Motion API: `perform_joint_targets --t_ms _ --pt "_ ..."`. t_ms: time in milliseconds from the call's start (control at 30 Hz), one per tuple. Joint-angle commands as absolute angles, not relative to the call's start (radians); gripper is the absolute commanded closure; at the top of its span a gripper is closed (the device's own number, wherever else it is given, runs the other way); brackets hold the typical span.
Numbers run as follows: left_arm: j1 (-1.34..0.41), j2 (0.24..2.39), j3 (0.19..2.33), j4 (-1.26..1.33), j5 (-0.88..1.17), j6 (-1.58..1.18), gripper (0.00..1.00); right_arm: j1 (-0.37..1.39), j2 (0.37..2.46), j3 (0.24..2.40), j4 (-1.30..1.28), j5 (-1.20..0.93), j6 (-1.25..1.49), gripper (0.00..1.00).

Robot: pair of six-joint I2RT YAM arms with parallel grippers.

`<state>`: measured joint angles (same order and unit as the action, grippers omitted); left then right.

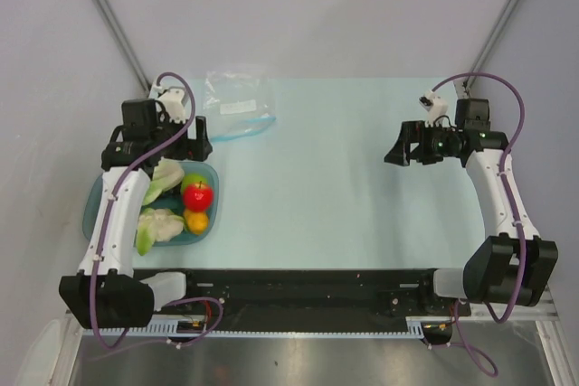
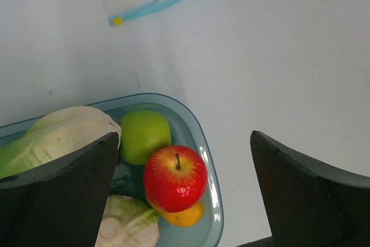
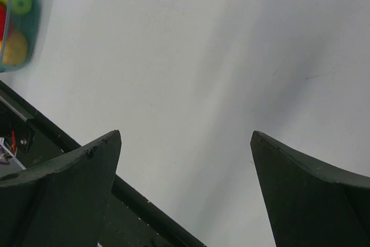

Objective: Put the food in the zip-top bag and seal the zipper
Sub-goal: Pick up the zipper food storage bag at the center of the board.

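step in hand: pretty much the start, I'd say. All the food sits in the teal bowl [image 2: 196,134], nothing is bagged, and nothing is being held.
left hand [image 1: 190,146]: released, fingers spread wide with nothing between them. It hangs over the far end of the bowl, looking down into it.
right hand [image 1: 398,145]: also released and empty. It's over bare desk [image 1: 344,187], well apart from the bowl.
food: the red apple [image 2: 175,177] is perched on top at the side of the bowl toward the right arm. An orange fruit [image 2: 182,215] is tucked under it, and a green round fruit [image 2: 144,135] sits just beside it. Two lettuce pieces [image 2: 58,134] fill the rest of the bowl.
zip-top bag [image 1: 237,97]: lying flat on the desk just beyond the bowl's far end, not touching it.
zipper [image 2: 167,1]: the blue strip runs along the bag edge that faces the bowl. I can't tell from here whether it's pressed shut or not.
next move (my guess): the apple lines up right in the gap of the left hand, so go straight down and pinch it across the middle. It's round and glossy, so it could squirt out or roll.
the catch: the bag is limp and flat, so the right hand probably has to come across and hold the mouth up before anything goes in.
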<state>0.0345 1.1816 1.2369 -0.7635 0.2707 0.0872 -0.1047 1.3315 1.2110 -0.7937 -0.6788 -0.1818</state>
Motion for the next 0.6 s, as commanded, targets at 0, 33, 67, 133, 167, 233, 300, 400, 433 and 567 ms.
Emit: perform_joint_targets --t_ms 0,33,67,133,167,233,300,400,433,567 --pt "0.034 1.143 1.262 -0.684 0.18 0.191 0.0 -0.083 1.312 1.201 -0.701 -0.689 -0.132 0.0" --pt "0.034 1.146 1.264 -0.67 0.179 0.239 0.0 -0.077 1.316 1.206 -0.7 -0.678 -0.132 0.0" --pt "0.034 1.153 1.264 -0.655 0.179 0.259 0.0 -0.075 1.327 1.213 -0.698 -0.673 -0.133 0.0" --pt "0.032 1.192 1.267 -0.608 0.17 0.296 0.0 -0.075 1.341 1.223 -0.704 -0.652 -0.143 0.0" --pt "0.034 1.213 1.269 -0.582 0.172 0.307 0.0 -0.075 1.356 1.233 -0.713 -0.644 -0.153 0.0" --pt "0.031 1.268 1.281 -0.572 0.208 0.353 0.0 -0.075 1.367 1.241 -0.716 -0.623 -0.173 0.0" --pt "0.009 1.299 1.279 -0.522 0.193 0.426 0.0 -0.075 1.371 1.25 -0.713 -0.615 -0.195 0.0" --pt "-0.085 1.382 1.255 -0.417 0.094 0.544 0.01 -0.075 1.377 1.252 -0.696 -0.598 -0.207 0.0" --pt "-0.101 1.409 1.258 -0.402 0.08 0.564 0.02 -0.074 1.381 1.253 -0.698 -0.591 -0.222 0.0" --pt "-0.138 1.607 1.327 -0.345 0.116 0.594 0.1 -0.075 1.428 1.279 -0.748 -0.568 -0.253 0.0"
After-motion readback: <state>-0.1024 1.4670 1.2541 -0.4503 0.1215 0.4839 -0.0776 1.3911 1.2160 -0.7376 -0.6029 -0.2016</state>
